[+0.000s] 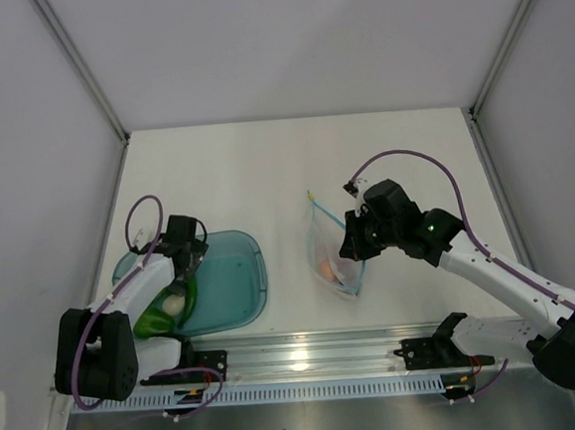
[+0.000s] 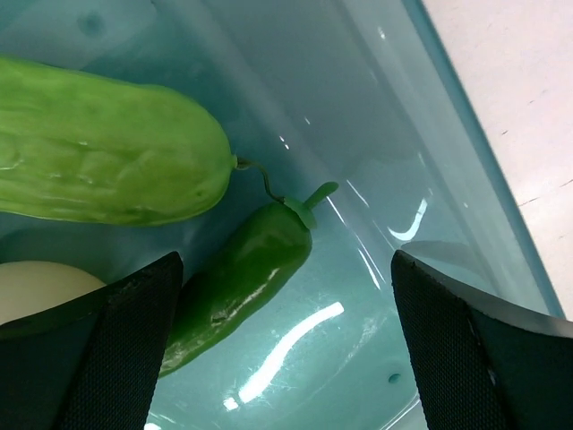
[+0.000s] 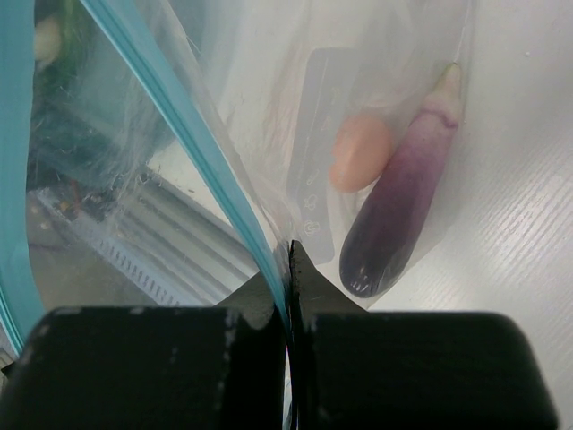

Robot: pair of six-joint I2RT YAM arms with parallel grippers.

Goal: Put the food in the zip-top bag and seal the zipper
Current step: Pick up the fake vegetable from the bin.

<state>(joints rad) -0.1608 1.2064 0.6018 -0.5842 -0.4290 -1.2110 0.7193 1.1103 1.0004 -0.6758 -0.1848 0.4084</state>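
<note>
The clear zip-top bag (image 1: 335,246) lies mid-table. My right gripper (image 1: 352,242) is shut on its light-blue zipper (image 3: 192,143), holding the mouth edge up. Inside the bag lie a purple eggplant (image 3: 398,215) and a small orange piece (image 3: 360,152). My left gripper (image 1: 185,283) is open over the teal tray (image 1: 235,279), its jaws wide apart above a dark green pepper (image 2: 237,278). A long light-green cucumber (image 2: 98,148) and a pale round food (image 2: 40,287) lie beside it in the tray.
The aluminium rail (image 1: 309,358) with the arm bases runs along the near edge. White walls enclose the table at left, right and back. Bare white tabletop (image 1: 294,165) lies behind the bag and tray.
</note>
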